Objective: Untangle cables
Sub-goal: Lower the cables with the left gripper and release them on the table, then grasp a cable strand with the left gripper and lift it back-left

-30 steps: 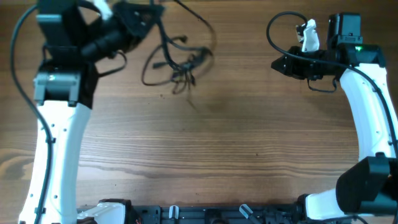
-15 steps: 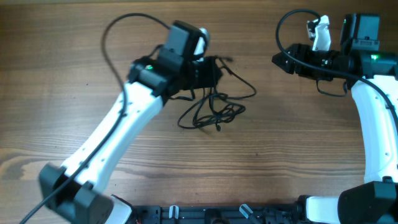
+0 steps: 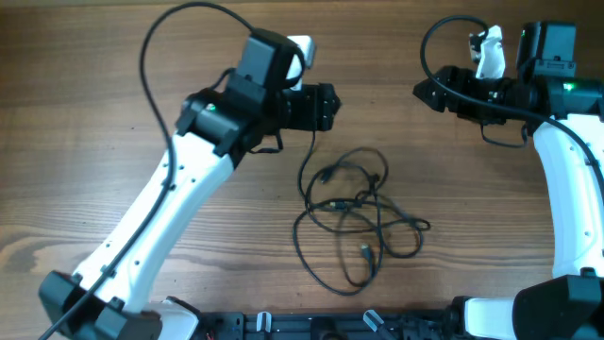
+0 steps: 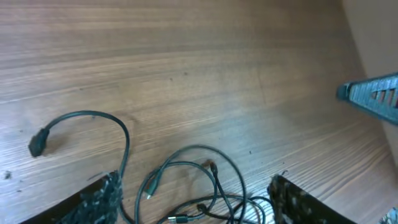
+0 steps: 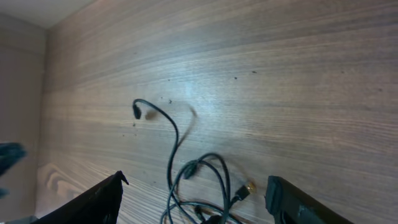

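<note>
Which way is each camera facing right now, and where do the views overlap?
Overhead: above the table, facing straight down on the cables, left hand and right hand.
Left wrist: on the left arm, facing down at the cables between its open fingers.
Right wrist: on the right arm, facing the cables between its open fingers.
Shared: all three show the cables.

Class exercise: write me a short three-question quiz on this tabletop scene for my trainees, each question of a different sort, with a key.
1. True or false: the cables lie on the table as separate straight lines.
2. Of the left gripper and the right gripper, which is nearer the cables? A) left B) right C) equally near
3. Fill in: in both wrist views the jaws stand ____, with nothing gripped.
Key: 1 false, they lie in overlapping loops; 2 A; 3 open.
</note>
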{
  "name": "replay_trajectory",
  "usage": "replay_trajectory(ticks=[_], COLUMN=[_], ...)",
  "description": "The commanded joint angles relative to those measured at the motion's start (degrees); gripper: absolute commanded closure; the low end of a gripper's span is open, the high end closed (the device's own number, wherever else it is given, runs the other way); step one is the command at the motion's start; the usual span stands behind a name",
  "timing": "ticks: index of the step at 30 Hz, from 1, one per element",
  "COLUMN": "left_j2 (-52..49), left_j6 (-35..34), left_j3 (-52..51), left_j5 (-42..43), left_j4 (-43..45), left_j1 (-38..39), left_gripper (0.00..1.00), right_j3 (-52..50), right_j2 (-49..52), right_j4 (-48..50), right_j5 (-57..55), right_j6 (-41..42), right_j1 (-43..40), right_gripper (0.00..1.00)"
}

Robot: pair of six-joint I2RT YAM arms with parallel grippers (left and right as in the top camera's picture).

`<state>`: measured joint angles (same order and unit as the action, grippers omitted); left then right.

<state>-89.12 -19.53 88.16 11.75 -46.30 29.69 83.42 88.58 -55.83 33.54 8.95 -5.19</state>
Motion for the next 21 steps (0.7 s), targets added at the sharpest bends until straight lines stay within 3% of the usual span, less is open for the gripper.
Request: replay_trajectory(ticks=[1, 5, 8, 13, 18, 21], left_j2=[0.1, -1.8, -3.5, -5.0, -5.4, -6.7], left_j6=[1.0, -3.7, -3.5, 13.5, 22.9, 23.6], left_j3=[1.0, 1.0, 1.0, 1.0, 1.0, -0.3], left_j5=[-0.9, -0.9, 0.6, 21.6, 21.1, 13.7], left_j4=[-1.5, -4.2, -6.6, -11.6, -23.5, -27.3], left_j1=[-0.1, 1.6, 3.8, 5.8, 5.9, 6.3], left_gripper=[0.28, 0.32, 0.32, 0.31, 0.27, 0.31], right_j3=[0.9, 0.9, 0.9, 0.9, 0.9, 0.9], right_j2=[-0.6, -0.6, -0.4, -0.3, -0.3, -0.3], right_j4=[-0.8, -0.8, -0.8, -1.4, -2.0, -2.1], right_j5=[-3.1, -3.1, -4.7, -4.9, -4.8, -4.8], right_j6=[0.2, 0.2, 0.2, 0.0, 0.0, 0.0], right_j1=[-0.2, -0.2, -0.2, -0.2, -0.2, -0.2], right_gripper=[0.23, 0.21, 0.19, 0.18, 0.16, 0.16])
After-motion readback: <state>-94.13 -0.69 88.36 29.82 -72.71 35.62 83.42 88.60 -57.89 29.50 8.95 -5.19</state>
